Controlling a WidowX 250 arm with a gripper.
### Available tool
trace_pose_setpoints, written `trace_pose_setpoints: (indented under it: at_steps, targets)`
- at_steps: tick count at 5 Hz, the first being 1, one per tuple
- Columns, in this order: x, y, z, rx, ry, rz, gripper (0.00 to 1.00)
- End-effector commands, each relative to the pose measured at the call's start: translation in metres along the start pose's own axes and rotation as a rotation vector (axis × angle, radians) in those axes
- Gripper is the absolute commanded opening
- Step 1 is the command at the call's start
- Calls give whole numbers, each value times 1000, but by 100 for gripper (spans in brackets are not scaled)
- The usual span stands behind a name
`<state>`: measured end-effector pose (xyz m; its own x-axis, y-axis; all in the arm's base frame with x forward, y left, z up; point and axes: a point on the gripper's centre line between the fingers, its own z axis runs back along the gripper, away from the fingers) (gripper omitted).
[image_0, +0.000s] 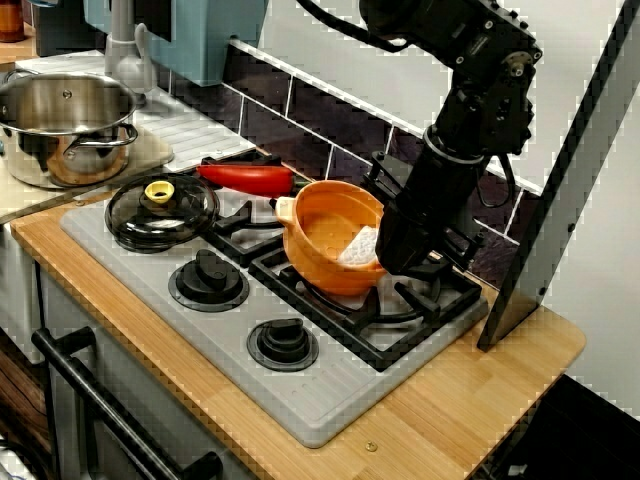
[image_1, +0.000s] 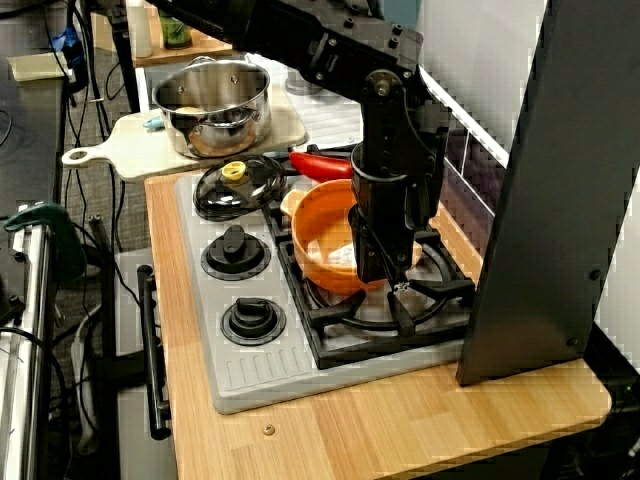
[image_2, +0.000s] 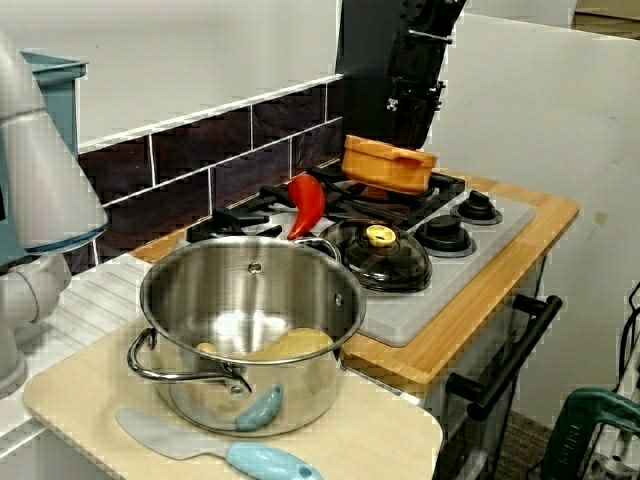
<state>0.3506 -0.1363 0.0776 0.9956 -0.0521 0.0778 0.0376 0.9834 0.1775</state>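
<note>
A toy kitchen stove (image_0: 140, 275) with a grey top sits on a light wooden table (image_0: 480, 390). In the view from the stove's front, an orange pot (image_0: 335, 235) with small side handles stands on the black grate over the burners on the right. A white, cloth-like piece (image_0: 358, 247) lies inside it against the right wall.

A black robot arm comes down from the upper right, and its hand (image_0: 400, 258) meets the pot at the right rim. The hand's own body hides its fingertips in every view. The hand is closed, but I cannot tell whether it grips the rim or the white piece.

Just left of the pot, a dark glass lid (image_0: 161, 208) with a yellow knob rests flat on the stove. A red pepper (image_0: 247, 178) lies beyond the lid, along the far edge of the grate. Two black dials (image_0: 208, 278) sit along the stove's near edge.

Further left, off the stove, a shiny steel pot (image_0: 65, 125) stands on a pale cutting board (image_1: 120, 155). In the view over the steel pot, a light blue spatula (image_2: 230, 452) lies on the board just beside it. A tall dark panel (image_0: 560, 190) leans upright at the right end of the table, and dark tiles line the wall behind.
</note>
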Motion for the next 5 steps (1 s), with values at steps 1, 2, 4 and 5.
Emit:
trace_pose_setpoints:
  at_steps: [1,2,4,5]
  targets:
    - [13,8,14,-15,-34,10,100]
    - [13,8,15,-18,-36,8,100]
    - [15,6,15,-15,-42,2,100]
    - [15,6,15,-14,-40,0,100]
